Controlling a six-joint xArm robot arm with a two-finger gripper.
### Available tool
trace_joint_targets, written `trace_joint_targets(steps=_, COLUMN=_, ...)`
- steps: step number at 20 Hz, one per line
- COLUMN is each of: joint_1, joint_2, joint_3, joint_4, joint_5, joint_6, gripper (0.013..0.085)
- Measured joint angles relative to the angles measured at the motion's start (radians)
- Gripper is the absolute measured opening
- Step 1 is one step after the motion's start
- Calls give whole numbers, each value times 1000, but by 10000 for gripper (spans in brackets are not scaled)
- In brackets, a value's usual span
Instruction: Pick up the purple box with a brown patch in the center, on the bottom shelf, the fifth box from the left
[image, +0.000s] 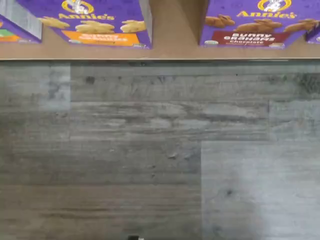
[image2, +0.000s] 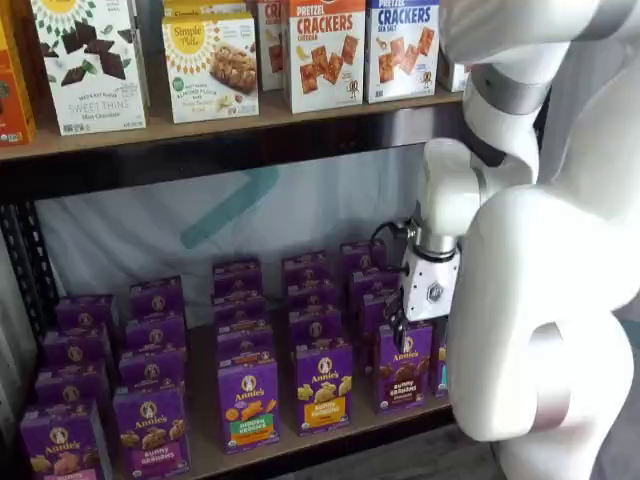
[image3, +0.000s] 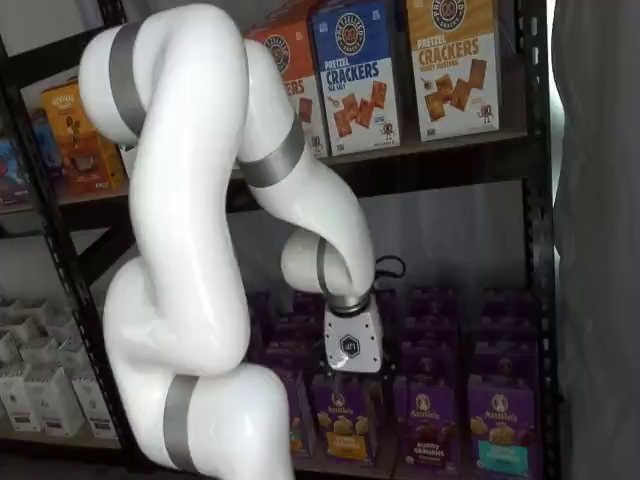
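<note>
The small upright purple Annie's carton (image2: 402, 367) stands at the front edge of the light brown wooden bottom shelf (image2: 290, 437). Its face carries a round white logo, dark brown bunny cookies across the middle and white "Bunny Grahams" lettering. In the wrist view the same carton (image: 252, 22) reads "Annie's" in yellow, with "BUNNY GRAHAMS Chocolate" on a dark red band.

Beside it, across a bare strip of board, stands a purple Annie's carton with yellow cookies and an orange band (image: 95, 22), seen in a shelf view as well (image2: 322, 386). Further along the row is a purple Annie's box with orange crackers (image2: 248, 402). More purple cartons fill the rows behind.

The white-bodied gripper (image2: 400, 328) hangs just in front of and above the chocolate carton, its black fingers dark against the boxes; they are spread open. The white gripper body bears a small hexagonal logo in both shelf views (image3: 350, 345).

On the higher wooden board (image2: 230, 125) stand orange and blue boxes printed "PRETZEL CRACKERS" (image2: 326, 50), a "Simple Mills" box (image2: 212, 65) and a white "SWEET THINS" box (image2: 88, 62).
</note>
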Motion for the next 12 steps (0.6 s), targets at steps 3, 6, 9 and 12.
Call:
trace_joint_targets(steps=3, joint_1=-2, joint_2=71, joint_3=-28, joint_4=40, joint_5=-53, joint_6=-42, gripper=850)
trace_joint_targets(steps=6, joint_1=0, joint_2=140, joint_3=-64, joint_4=65, joint_5=-81, joint_6=-66, gripper=850)
trace_joint_targets(steps=9, joint_1=7, joint_2=208, joint_3=-98, joint_4=121, joint_5=-126, joint_6=-115, gripper=850)
trace_joint_targets(steps=12, joint_1=10, joint_2=279, joint_3=-141, joint_4=136, joint_5=-164, joint_6=-129, gripper=850)
